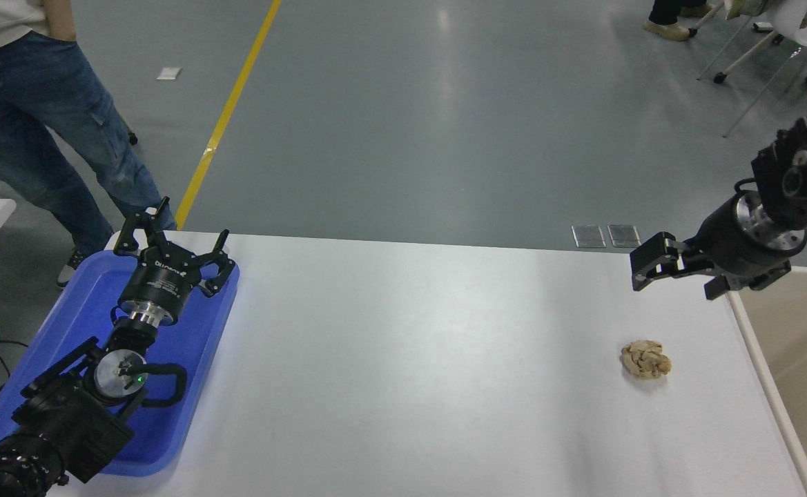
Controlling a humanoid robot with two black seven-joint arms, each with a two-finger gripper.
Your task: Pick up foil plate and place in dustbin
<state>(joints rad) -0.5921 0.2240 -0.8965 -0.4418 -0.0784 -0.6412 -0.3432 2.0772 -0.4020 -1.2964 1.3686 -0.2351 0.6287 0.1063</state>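
Note:
The foil plate is out of view on the table and in both grippers. The dustbin point(766, 377), beige with a pale cream rim, stands against the table's right edge. My right gripper point(679, 275) hangs above the table's far right corner, next to the dustbin's far-left rim, pointing left and down. Its jaws stand apart and hold nothing. My left gripper point(168, 233) is parked at the lower left over the blue tray point(196, 359), open and empty.
A small tan wrinkly lump point(645, 359) lies on the white table point(410, 359) below the right gripper. A person in blue jeans point(44, 117) stands at the far left corner. Chair legs point(755, 55) show at the top right.

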